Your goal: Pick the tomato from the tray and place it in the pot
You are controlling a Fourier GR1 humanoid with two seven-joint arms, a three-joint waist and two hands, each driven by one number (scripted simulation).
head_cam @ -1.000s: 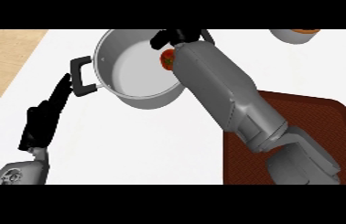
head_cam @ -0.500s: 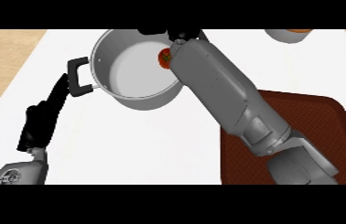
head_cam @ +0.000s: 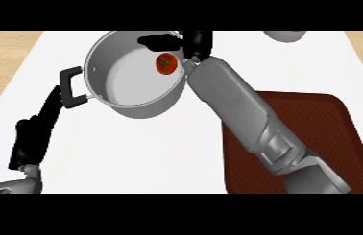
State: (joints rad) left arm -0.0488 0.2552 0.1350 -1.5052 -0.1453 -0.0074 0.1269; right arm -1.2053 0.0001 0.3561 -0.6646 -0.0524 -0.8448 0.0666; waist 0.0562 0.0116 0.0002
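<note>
a: what's changed in the head view since half a second back?

b: the tomato (head_cam: 166,64) has slipped a touch lower inside the pot (head_cam: 124,85). it shows as a whole round now, no longer tucked against the right hand (head_cam: 195,43).

a: so the hand has let go?

b: looks that way. the fingers (head_cam: 157,40) are spread apart and stretched out over the pot's far rim, and nothing is held in them. the tomato is just below them, within the pot's rim, against the grey inside on the right. i can't tell whether it's resting on the bottom.

a: and the pot itself?

b: it stands on the white tabletop (head_cam: 142,152), with its black handle (head_cam: 66,88) pointing left. the grey right forearm (head_cam: 234,104) runs up from the lower right, beside the pot's right wall.

a: where's the tray?

b: the dark brown tray (head_cam: 319,128) lies at the right, partly under that forearm, well apart from the tomato.

a: the left hand?

b: the left hand (head_cam: 32,138) is at the lower left. its fingers (head_cam: 51,102) are straight and together, pointing up at the handle, with the tips just beside it. whether they touch, i can't say.

a: anything else?

b: a grey dish (head_cam: 287,35), cut off at the top right.
</note>
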